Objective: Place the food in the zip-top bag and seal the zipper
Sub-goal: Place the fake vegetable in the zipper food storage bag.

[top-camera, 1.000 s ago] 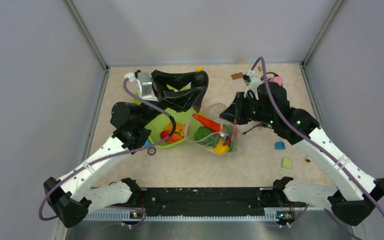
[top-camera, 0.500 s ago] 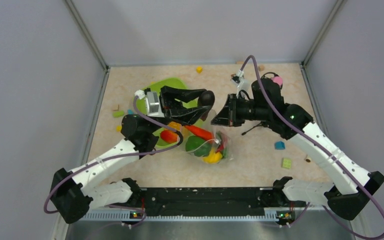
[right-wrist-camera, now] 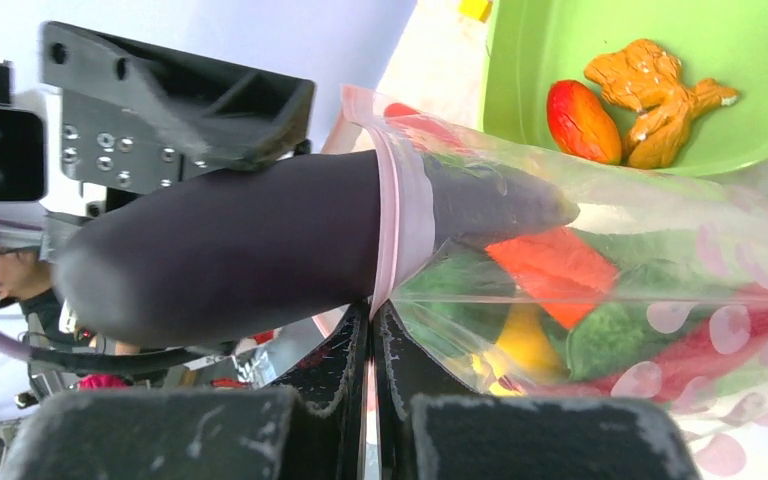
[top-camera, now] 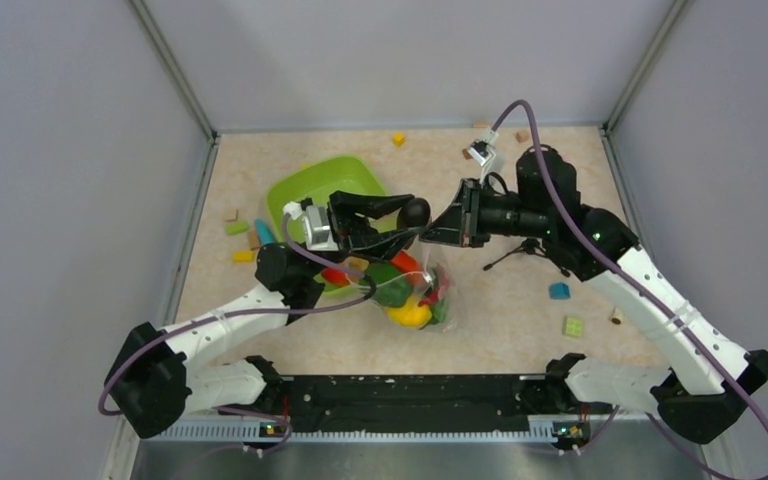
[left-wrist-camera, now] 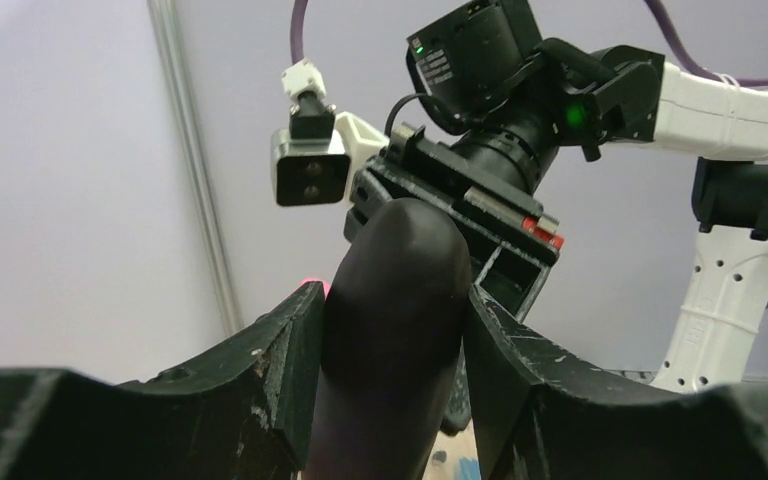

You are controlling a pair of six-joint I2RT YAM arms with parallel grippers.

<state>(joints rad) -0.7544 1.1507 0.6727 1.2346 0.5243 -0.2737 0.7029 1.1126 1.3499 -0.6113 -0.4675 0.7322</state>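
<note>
Pinching the zipper [right-wrist-camera: 400, 215], right claw [right-wrist-camera: 372, 325] faces left claw [left-wrist-camera: 390, 335] gripping the eggplant [right-wrist-camera: 230, 250] half inside the bag [right-wrist-camera: 660, 290].

In view are 1 zip-top bag [right-wrist-camera: 660, 260], 1 purple eggplant [right-wrist-camera: 230, 250], 1 lime-green tray [right-wrist-camera: 515, 70], several red and orange toys [right-wrist-camera: 655, 95].

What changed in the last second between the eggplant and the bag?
The left gripper carried the eggplant from over the tray toward the near side, and its tip is now through the mouth of the bag, past the zipper. The bag shifted slightly nearer too. The right gripper stayed shut on the bag's mouth edge; the left kept its hold on the eggplant.
</note>
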